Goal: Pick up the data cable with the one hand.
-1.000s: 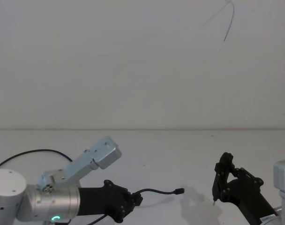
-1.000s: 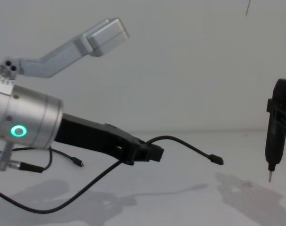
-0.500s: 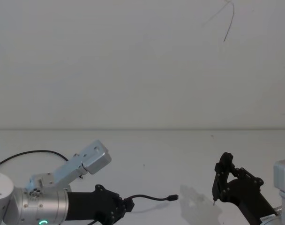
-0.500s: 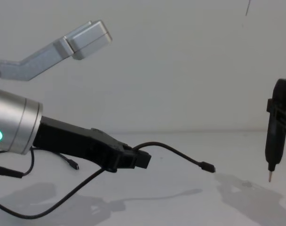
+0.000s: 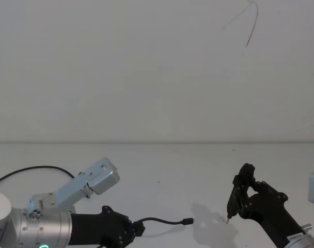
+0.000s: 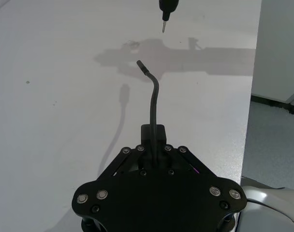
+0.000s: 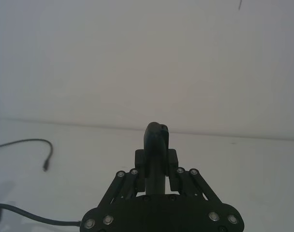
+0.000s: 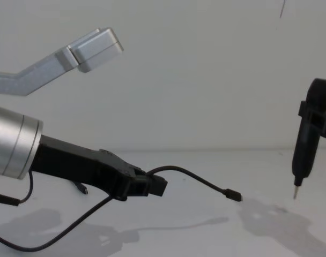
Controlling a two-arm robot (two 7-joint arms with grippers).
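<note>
Your left tool (image 5: 138, 229), black angular plastic on a thick silver cylindrical wrist, has drawn back toward the robot's body since a second ago. It has carried the long, thin black data cable (image 8: 195, 176) with it. Your right tool (image 5: 238, 199), also black and angular, has shifted inward toward the left one.

The broad white surface (image 5: 172, 170) runs back to a plain pale wall. Low on the left of the head view, the left tool is clamped tight on the data cable, its short jaws closed with the cable coming out between them. In the left wrist view you see the cable rise straight from the jaws and bend over at its end.

Low on the right, the right tool is closed around a slim black pen-shaped instrument (image 8: 308, 139) with a metal tip. The tip points down and hangs above the surface.

The data cable arcs forward from the left tool, held off the surface with its shadow below. Its other length droops behind the jaws to the lower left. Its small flat black plug (image 8: 234, 196) hangs free in the air, between the two tools and apart from the metal tip.
</note>
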